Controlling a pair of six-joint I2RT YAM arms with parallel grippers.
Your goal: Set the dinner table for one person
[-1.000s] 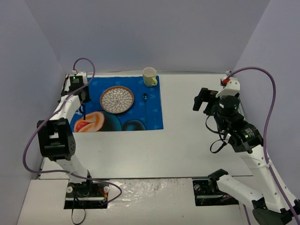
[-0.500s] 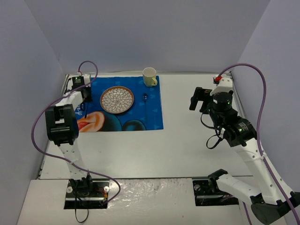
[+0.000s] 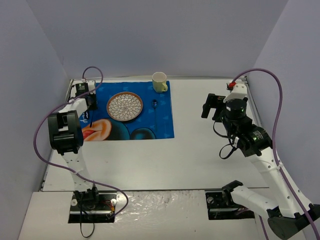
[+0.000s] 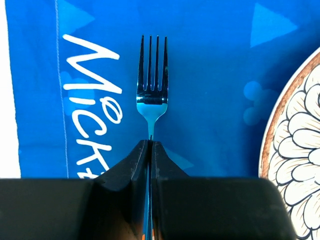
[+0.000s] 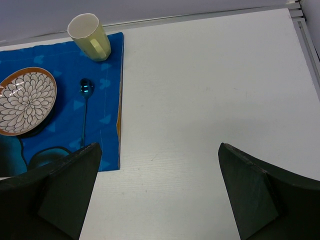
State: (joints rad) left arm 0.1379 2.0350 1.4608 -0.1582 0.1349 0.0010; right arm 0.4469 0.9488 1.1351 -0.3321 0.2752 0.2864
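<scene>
The white dinner table [image 3: 210, 150] carries a blue cartoon placemat [image 3: 150, 122] at the far left. On the mat are a patterned plate [image 3: 124, 106], a spoon [image 3: 154, 106] to its right and a yellow mug [image 3: 159, 81] at the far right corner. My left gripper [image 4: 150, 144] is shut on the handle of a fork [image 4: 152, 85], held low over the mat's left part, left of the plate [image 4: 300, 150], tines pointing away. My right gripper [image 5: 160, 190] is open and empty above the bare table [image 5: 210, 90], right of the mat.
Grey walls enclose the table on three sides. The metal rim [image 5: 305, 25] runs along the right edge. The left arm's purple cable [image 3: 37, 145] loops beside the left edge. White tabletop shows left of the mat [image 4: 7, 100].
The left arm's elbow swung up and its gripper, still holding the fork, came down toward the mat. The right arm moved a little left and has since held still.
</scene>
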